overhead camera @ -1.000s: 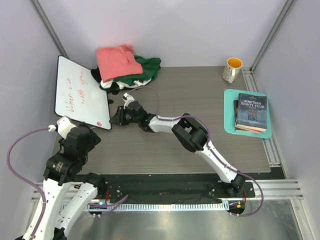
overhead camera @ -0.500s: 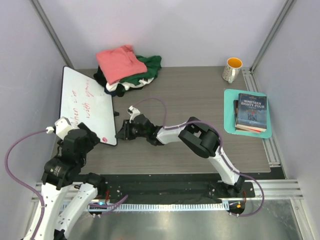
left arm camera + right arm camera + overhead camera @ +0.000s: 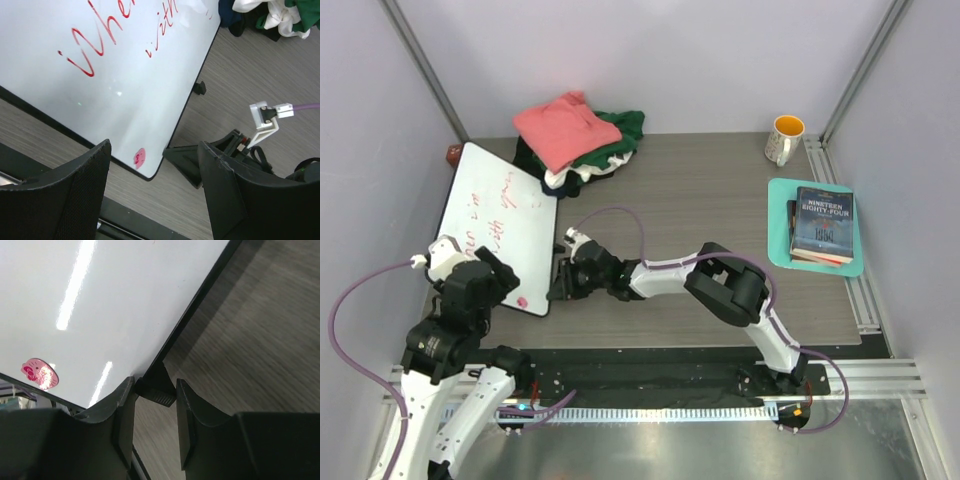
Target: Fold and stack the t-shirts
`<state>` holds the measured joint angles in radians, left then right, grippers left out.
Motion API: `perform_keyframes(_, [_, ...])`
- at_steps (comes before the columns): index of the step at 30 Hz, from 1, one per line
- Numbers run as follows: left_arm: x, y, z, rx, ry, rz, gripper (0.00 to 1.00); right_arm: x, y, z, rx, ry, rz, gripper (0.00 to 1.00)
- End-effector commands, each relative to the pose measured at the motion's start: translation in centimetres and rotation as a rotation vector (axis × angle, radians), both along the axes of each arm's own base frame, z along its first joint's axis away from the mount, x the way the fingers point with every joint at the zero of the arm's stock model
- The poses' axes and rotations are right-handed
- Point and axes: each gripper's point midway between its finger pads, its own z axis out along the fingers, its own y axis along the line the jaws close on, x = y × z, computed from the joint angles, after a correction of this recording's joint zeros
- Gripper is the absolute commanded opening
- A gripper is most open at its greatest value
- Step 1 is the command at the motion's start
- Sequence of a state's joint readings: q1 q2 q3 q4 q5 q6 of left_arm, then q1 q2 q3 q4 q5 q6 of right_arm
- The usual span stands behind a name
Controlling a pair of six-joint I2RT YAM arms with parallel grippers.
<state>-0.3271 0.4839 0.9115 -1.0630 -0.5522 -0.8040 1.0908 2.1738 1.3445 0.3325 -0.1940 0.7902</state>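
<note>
Four t-shirts [image 3: 575, 140] are lying heaped at the far left of the counter [image 3: 700, 200]. One salmon-pink shirt [image 3: 565, 128] is sitting on top, with one dark green [image 3: 625, 128], one white [image 3: 570, 176] and one black [image 3: 528, 156] bunching beneath. One whiteboard [image 3: 495, 220] with red writing is lying just beside the heap. The right tool [image 3: 560, 283] is clamping a small black tab [image 3: 156, 389] on the board's edge. The left tool [image 3: 485, 285] is hovering above the board's near corner with its fingers spread wide, gripping nothing. One mug [image 3: 785, 138] is standing at the far right, near two stacked books [image 3: 823, 225] on one teal mat [image 3: 779, 200].
</note>
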Motion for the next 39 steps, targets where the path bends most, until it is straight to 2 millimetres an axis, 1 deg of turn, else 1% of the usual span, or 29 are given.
perform_keyframes(1, [0.4, -0.1, 1.1, -0.009, -0.049, -0.002, 0.71, -4.7, 1.6, -2.9, -0.079, 0.125, 0.123, 0.06])
perform_keyframes(2, [0.2, 0.0, 1.1, -0.011, -0.052, 0.000, 0.71, -4.9, 1.8, -3.4, -0.093, 0.134, 0.131, 0.06])
perform_keyframes(3, [0.2, 0.0, 1.2, -0.011, -0.057, 0.001, 0.71, -4.7, 2.8, -2.7, -0.076, 0.130, 0.140, 0.07])
perform_keyframes(4, [0.2, 0.1, 1.2, -0.013, -0.061, 0.003, 0.71, -5.0, 3.1, -2.7, -0.070, 0.143, 0.161, 0.11])
perform_keyframes(5, [0.1, 0.1, 1.3, -0.015, -0.069, 0.003, 0.71, -5.2, 3.2, -3.9, -0.094, 0.164, 0.168, 0.24])
perform_keyframes(6, [0.1, 0.1, 1.3, -0.015, -0.070, 0.005, 0.71, -5.0, 4.0, -3.1, -0.071, 0.160, 0.183, 0.28])
perform_keyframes(8, [0.0, 0.2, 1.4, -0.016, -0.077, 0.007, 0.71, -5.1, 4.4, -2.9, -0.063, 0.161, 0.192, 0.31])
perform_keyframes(9, [0.1, 0.1, 1.4, -0.017, -0.079, 0.004, 0.71, -5.0, 4.3, -2.7, -0.063, 0.152, 0.193, 0.36])
perform_keyframes(11, [0.1, 0.1, 1.3, -0.018, -0.075, 0.003, 0.71, -4.8, 4.2, -1.5, -0.051, 0.123, 0.191, 0.36])
perform_keyframes(12, [0.2, 0.1, 1.3, -0.017, -0.072, 0.003, 0.71, -4.8, 3.9, -1.6, -0.058, 0.118, 0.189, 0.36])
perform_keyframes(14, [0.2, 0.0, 1.2, -0.018, -0.072, 0.001, 0.71, -4.8, 3.4, -1.0, -0.067, 0.096, 0.191, 0.53])
perform_keyframes(15, [0.2, 0.0, 1.1, -0.017, -0.067, 0.001, 0.71, -5.0, 3.1, -0.7, -0.068, 0.095, 0.195, 0.58])
perform_keyframes(16, [0.2, 0.0, 1.1, -0.018, -0.068, 0.000, 0.71, -5.2, 2.9, -0.3, -0.065, 0.087, 0.207, 0.58])
perform_keyframes(19, [0.2, 0.0, 1.2, -0.021, -0.077, 0.000, 0.71, -5.1, 1.9, 0.2, -0.078, 0.074, 0.184, 0.66])
perform_keyframes(21, [0.2, 0.0, 1.2, -0.020, -0.077, 0.001, 0.71, -4.9, 0.9, 0.0, -0.110, 0.055, 0.149, 0.67])
perform_keyframes(22, [0.2, 0.0, 1.3, -0.021, -0.080, 0.001, 0.71, -4.7, 0.6, 1.3, -0.096, 0.034, 0.139, 0.69])
perform_keyframes(23, [0.2, 0.0, 1.2, -0.020, -0.077, 0.001, 0.71, -4.6, 0.2, 1.8, -0.097, 0.011, 0.134, 0.69])
perform_keyframes(24, [0.1, 0.0, 1.3, -0.021, -0.079, 0.001, 0.71, -4.2, -0.7, 1.4, -0.125, -0.015, 0.104, 0.70])
perform_keyframes(25, [0.1, 0.0, 1.2, -0.020, -0.077, 0.001, 0.71, -3.9, -1.1, 2.7, -0.117, -0.041, 0.088, 0.70])
perform_keyframes(27, [0.2, 0.0, 1.2, -0.021, -0.079, 0.001, 0.71, -3.5, -2.4, 2.3, -0.169, -0.081, 0.082, 0.71])
perform_keyframes(28, [0.2, 0.0, 1.2, -0.021, -0.077, 0.000, 0.71, -3.1, -3.0, 2.8, -0.187, -0.104, 0.066, 0.71])
perform_keyframes(30, [0.2, 0.0, 1.2, -0.021, -0.076, 0.000, 0.71, -2.7, -4.2, 2.6, -0.226, -0.129, 0.058, 0.71])
perform_keyframes(32, [0.2, 0.0, 1.3, -0.022, -0.080, 0.000, 0.71, -1.4, -4.9, 3.6, -0.217, -0.148, 0.030, 0.71])
perform_keyframes(34, [0.2, 0.0, 1.3, -0.023, -0.082, 0.000, 0.71, -0.2, -5.5, 4.0, -0.229, -0.169, 0.020, 0.71])
perform_keyframes(35, [0.2, 0.0, 1.3, -0.023, -0.083, 0.000, 0.71, 1.7, -5.7, 4.3, -0.239, -0.182, -0.010, 0.71])
perform_keyframes(36, [0.1, 0.0, 1.2, -0.023, -0.082, 0.000, 0.71, 2.6, -5.9, 4.2, -0.258, -0.192, -0.017, 0.71])
perform_keyframes(37, [0.2, 0.0, 1.3, -0.024, -0.083, -0.002, 0.71, 4.1, -6.9, 3.5, -0.303, -0.197, -0.016, 0.71])
perform_keyframes(38, [0.2, -0.1, 1.3, -0.025, -0.082, -0.003, 0.71, 5.4, -6.5, 3.6, -0.312, -0.217, -0.015, 0.71])
perform_keyframes(39, [0.2, -0.1, 1.2, -0.022, -0.076, -0.004, 0.71, 6.2, -7.0, 3.1, -0.350, -0.245, 0.000, 0.71])
